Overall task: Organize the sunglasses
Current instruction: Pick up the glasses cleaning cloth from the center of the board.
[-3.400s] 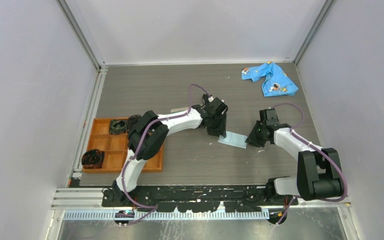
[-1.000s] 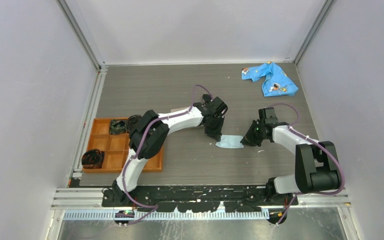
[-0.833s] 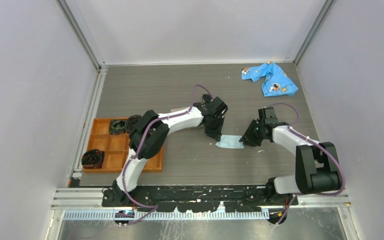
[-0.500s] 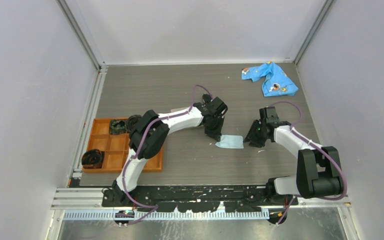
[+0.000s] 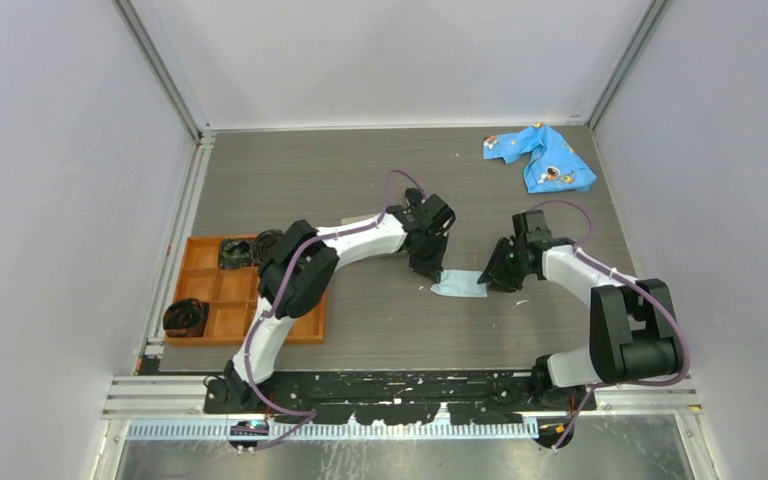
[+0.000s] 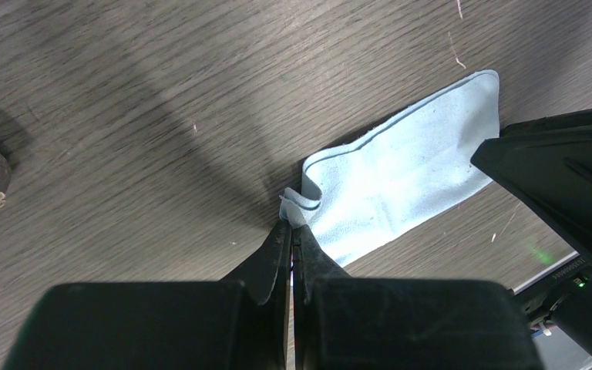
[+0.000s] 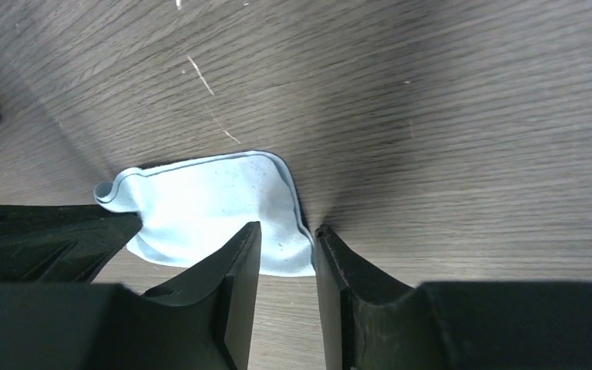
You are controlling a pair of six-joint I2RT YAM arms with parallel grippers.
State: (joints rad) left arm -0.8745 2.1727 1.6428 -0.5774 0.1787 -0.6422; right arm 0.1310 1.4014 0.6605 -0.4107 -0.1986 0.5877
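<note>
Left jaws: closed tight on the curled left corner of the light blue cloth. Right jaws: narrow gap, straddling the cloth's right edge. The cloth lies mostly flat on the desk, long axis left-right. Left arm stretches right to the cloth, wrist pitched down. Right arm is bent back left toward it. Sunglasses: can't find them in any view, so position and heading unknown.

A small light blue cloth lies flat near the middle of the grey wooden table, with one corner curled up. A crumpled blue patterned cloth lies at the far right corner. At the left edge sits an orange tray with compartments, and some hold dark coiled bundles.
</note>
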